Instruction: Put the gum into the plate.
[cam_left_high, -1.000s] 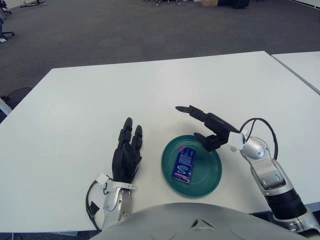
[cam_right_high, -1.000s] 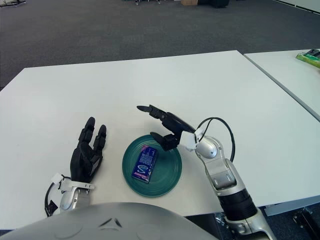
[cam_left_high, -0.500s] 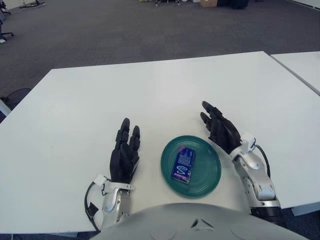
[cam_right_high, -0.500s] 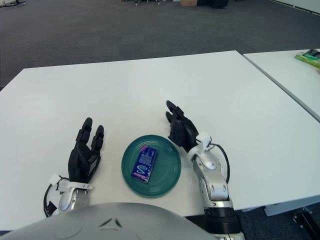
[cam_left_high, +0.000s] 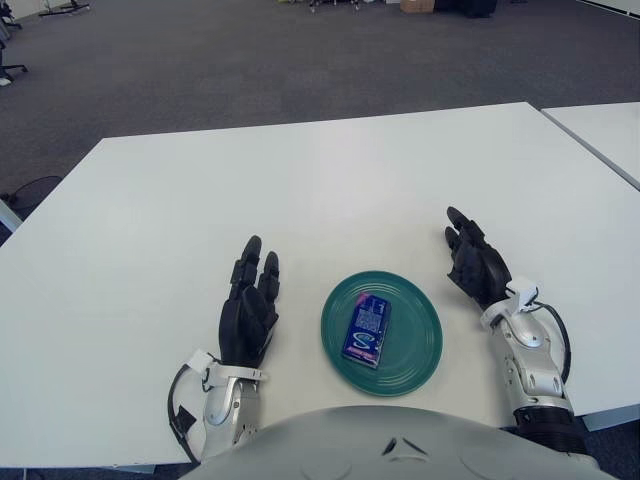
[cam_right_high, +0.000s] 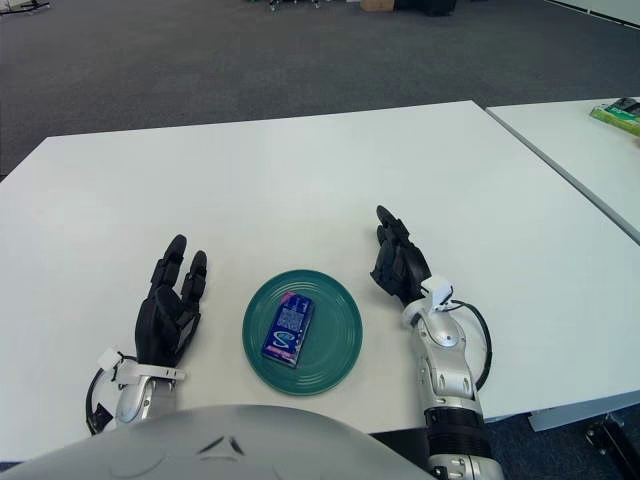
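A blue and purple gum pack (cam_left_high: 366, 330) lies flat inside the round teal plate (cam_left_high: 418, 345) near the table's front edge. My right hand (cam_left_high: 474, 260) rests just right of the plate, fingers extended and holding nothing. My left hand (cam_left_high: 250, 303) rests left of the plate, fingers extended and empty. Neither hand touches the plate or the gum.
The white table (cam_left_high: 300, 190) stretches away behind the plate. A second white table (cam_right_high: 580, 140) stands to the right across a narrow gap, with a green object (cam_right_high: 622, 115) on it. Dark carpet lies beyond.
My right hand has drawn back from over the plate to the right and lowered beside it, fingers straightened. The gum stays in the plate. The left hand has barely moved.
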